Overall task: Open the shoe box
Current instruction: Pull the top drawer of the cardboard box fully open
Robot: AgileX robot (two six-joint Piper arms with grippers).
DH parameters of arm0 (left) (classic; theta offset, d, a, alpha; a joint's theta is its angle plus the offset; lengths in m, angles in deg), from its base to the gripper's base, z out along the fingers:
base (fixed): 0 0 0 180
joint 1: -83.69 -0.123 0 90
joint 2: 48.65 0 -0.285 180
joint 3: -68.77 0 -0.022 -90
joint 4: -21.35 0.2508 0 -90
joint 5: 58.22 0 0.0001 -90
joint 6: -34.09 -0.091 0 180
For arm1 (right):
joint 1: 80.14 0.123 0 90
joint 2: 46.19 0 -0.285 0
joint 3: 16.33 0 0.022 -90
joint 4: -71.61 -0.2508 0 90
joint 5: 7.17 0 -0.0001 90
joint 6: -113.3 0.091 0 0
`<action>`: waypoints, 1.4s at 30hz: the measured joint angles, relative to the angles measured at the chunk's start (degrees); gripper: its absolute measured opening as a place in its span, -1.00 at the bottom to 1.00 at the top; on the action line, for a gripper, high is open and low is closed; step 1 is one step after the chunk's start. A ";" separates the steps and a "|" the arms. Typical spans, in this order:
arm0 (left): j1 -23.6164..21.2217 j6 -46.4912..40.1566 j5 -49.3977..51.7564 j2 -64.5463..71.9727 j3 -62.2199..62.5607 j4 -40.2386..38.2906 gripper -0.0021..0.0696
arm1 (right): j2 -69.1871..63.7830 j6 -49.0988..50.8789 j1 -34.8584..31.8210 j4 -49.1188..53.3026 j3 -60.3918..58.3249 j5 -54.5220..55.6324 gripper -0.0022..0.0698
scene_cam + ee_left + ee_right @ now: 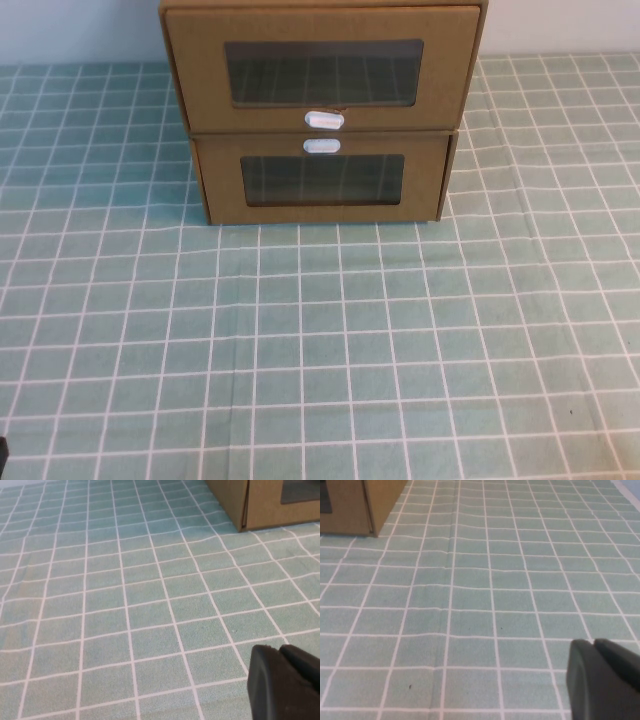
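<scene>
Two brown cardboard shoe boxes are stacked at the table's far middle, the upper box (200,80) on the lower box (220,185). Each front has a dark window and a small white handle, the upper handle (324,120) and the lower handle (321,146). Both fronts are closed. My left gripper (279,649) hovers low over the cloth near the table's front left, shut and holding nothing, far from the box corner (265,505). My right gripper (594,642) is shut and holds nothing at the front right, far from the box (350,510). Neither gripper shows in the high view.
A green cloth with a white grid (320,350) covers the whole table in front of and beside the boxes. A small dark edge (3,455) shows at the lower left corner of the high view.
</scene>
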 joint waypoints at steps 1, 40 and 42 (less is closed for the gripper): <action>0.00 0.11 -0.13 0.00 0.00 0.00 -0.96 | 0.00 0.00 0.00 -0.03 0.00 0.00 -0.98; 0.00 7.04 -75.54 -0.21 5.11 1.07 -0.96 | 0.00 20.02 0.00 -0.41 4.77 71.59 -0.98; 0.00 7.13 -72.98 -0.21 9.98 1.07 -0.96 | 0.00 20.72 0.00 -0.41 10.25 68.30 -0.98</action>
